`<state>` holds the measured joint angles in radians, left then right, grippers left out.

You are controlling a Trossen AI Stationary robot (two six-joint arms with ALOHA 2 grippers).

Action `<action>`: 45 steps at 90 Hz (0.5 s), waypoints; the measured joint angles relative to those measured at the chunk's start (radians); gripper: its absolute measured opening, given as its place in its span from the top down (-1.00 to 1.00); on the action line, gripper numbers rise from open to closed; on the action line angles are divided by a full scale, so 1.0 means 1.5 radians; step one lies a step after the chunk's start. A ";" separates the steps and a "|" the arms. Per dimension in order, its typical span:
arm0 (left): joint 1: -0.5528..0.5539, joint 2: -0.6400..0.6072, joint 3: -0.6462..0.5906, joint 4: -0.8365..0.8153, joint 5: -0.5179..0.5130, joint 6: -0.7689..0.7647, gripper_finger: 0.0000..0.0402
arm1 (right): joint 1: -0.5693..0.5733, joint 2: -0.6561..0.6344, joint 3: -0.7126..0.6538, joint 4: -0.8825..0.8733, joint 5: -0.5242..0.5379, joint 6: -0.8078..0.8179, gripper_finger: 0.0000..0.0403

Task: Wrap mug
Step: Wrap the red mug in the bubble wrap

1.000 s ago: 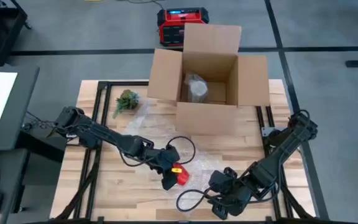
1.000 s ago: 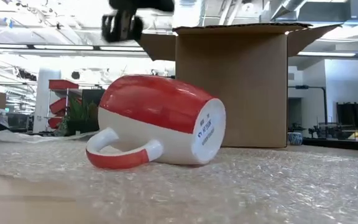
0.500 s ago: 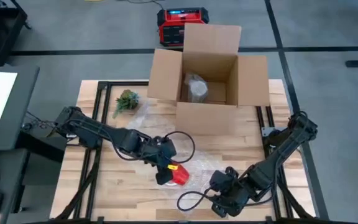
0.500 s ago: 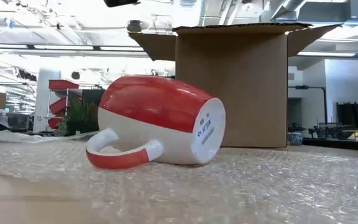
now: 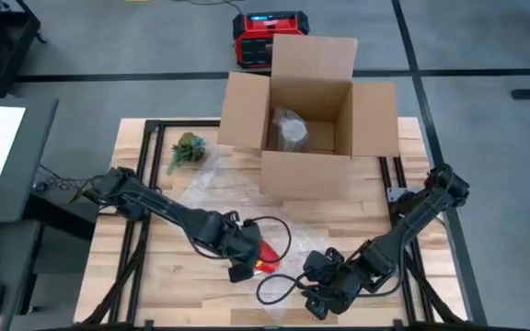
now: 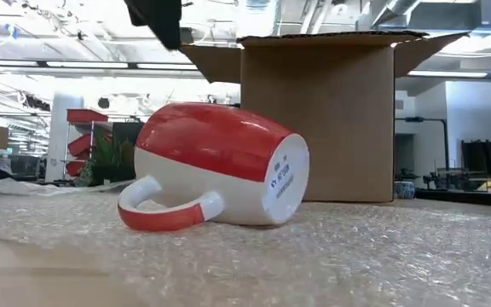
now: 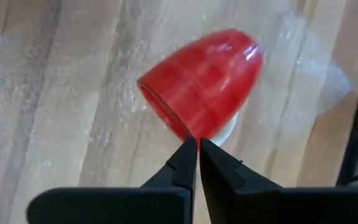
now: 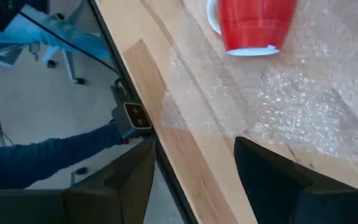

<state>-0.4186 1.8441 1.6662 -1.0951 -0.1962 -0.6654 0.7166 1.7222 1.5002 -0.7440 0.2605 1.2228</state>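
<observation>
One red mug (image 6: 216,166) lies on its side on the bubble wrap sheet (image 6: 356,256), front-centre of bench (image 5: 168,276). Left hand (image 7: 198,144) directly over it, fingers pressed together, empty, tips by the rim. Mug axis runs away from that hand. Right hand (image 8: 191,155) near front edge, spread wide, farther off. One cardboard box (image 5: 311,110) behind.

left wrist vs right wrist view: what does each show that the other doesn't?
Only the left wrist view: the left gripper, fingers shut, right over the red mug's side.

Only the right wrist view: the right gripper, open at the table edge, the mug's white base and part of its handle, and a person's blue sleeve beyond the table.

Both: the mug lying on its side on bubble wrap over the wooden table.
</observation>
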 joint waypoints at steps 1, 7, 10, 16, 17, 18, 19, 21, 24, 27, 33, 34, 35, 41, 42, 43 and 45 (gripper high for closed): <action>0.000 0.003 0.001 0.000 -0.001 0.000 1.00 | 0.000 0.000 0.000 0.000 0.000 0.000 -0.03; 0.001 0.017 0.006 -0.002 -0.005 0.006 1.00 | 0.001 0.000 0.000 0.004 -0.001 0.000 -0.03; 0.001 0.024 0.006 0.000 -0.005 0.011 1.00 | 0.001 0.000 0.000 0.003 -0.001 0.000 -0.03; 0.001 0.037 0.006 -0.001 -0.004 0.018 1.00 | 0.001 0.000 0.000 0.003 -0.008 0.000 -0.03; 0.001 0.038 0.006 -0.001 -0.004 0.020 1.00 | 0.001 0.000 0.000 0.003 -0.010 -0.001 -0.03; 0.001 0.040 0.006 -0.001 -0.004 0.021 1.00 | 0.001 0.000 0.000 0.003 -0.012 -0.001 -0.03; 0.001 0.040 0.006 -0.001 -0.004 0.021 1.00 | 0.001 0.000 0.000 0.002 -0.013 -0.001 -0.03; 0.001 0.041 0.006 -0.003 -0.004 0.022 1.00 | 0.001 0.000 0.000 0.002 -0.015 0.000 -0.03; 0.001 0.039 0.006 -0.006 -0.005 0.020 1.00 | 0.001 0.000 0.000 0.003 -0.015 0.000 -0.03; 0.001 0.037 0.004 -0.003 -0.009 0.016 1.00 | 0.001 0.000 0.000 0.003 -0.017 0.000 -0.03; 0.002 0.036 0.003 0.000 -0.027 0.008 1.00 | 0.001 0.000 0.000 0.002 -0.019 0.000 -0.03; 0.002 0.036 0.003 -0.001 -0.029 0.008 1.00 | 0.001 0.000 0.000 0.002 -0.019 -0.001 -0.03; 0.002 0.037 0.002 -0.001 -0.029 0.007 1.00 | 0.001 0.000 0.000 0.002 -0.019 -0.001 -0.03; 0.003 0.038 0.002 -0.002 -0.030 0.012 1.00 | 0.001 0.000 0.000 0.002 -0.019 -0.001 -0.03; 0.003 0.038 0.002 -0.002 -0.030 0.013 1.00 | 0.001 0.000 0.000 0.002 -0.019 -0.001 -0.03; 0.003 0.038 0.002 -0.002 -0.030 0.014 1.00 | 0.001 0.000 0.000 0.002 -0.019 -0.001 -0.03; 0.003 0.038 0.002 -0.002 -0.030 0.017 1.00 | 0.001 0.000 0.000 0.002 -0.019 -0.001 -0.03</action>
<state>-0.4137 1.9009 1.6688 -1.0977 -0.2405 -0.6401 0.7181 1.7222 1.5002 -0.7403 0.2321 1.2217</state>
